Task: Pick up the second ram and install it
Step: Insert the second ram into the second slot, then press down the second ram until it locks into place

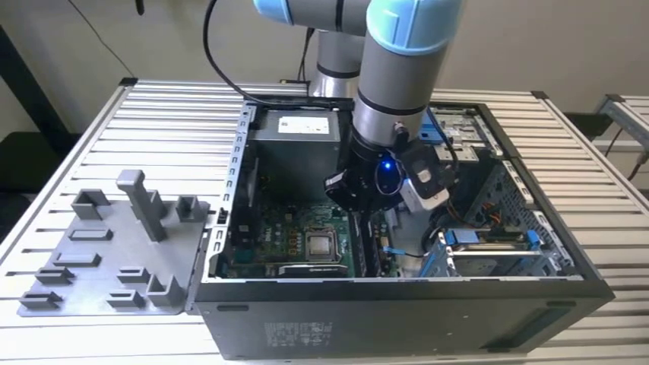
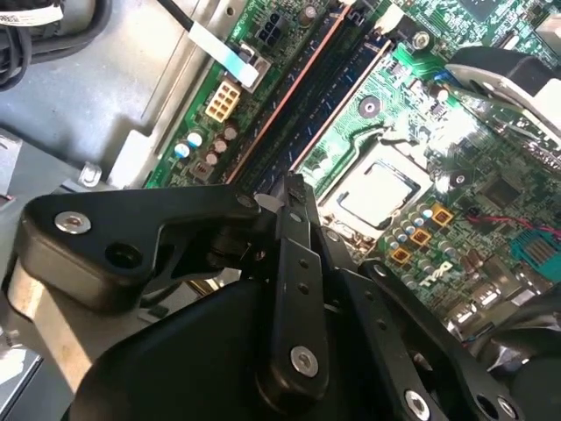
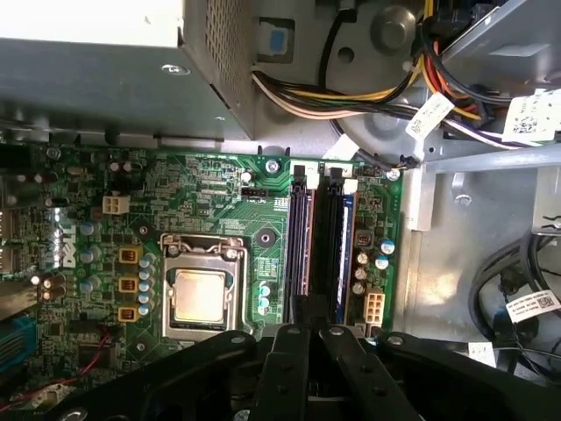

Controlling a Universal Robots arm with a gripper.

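Arm tube: round grey metal section, matt finish.
Joint caps: light blue rounded plastic covers at the upper joints.
Cable: single black lead looping beside the arm.
Wrist housing: black body with one small lit blue lamp and a white-grey attachment at its side.
Gripper linkage: black bars and plates, shown in both wrist views.
Fasteners: silver round-head screws at the linkage pivots.

Motherboard green — gripper black — tray grey, arm joints light blue.
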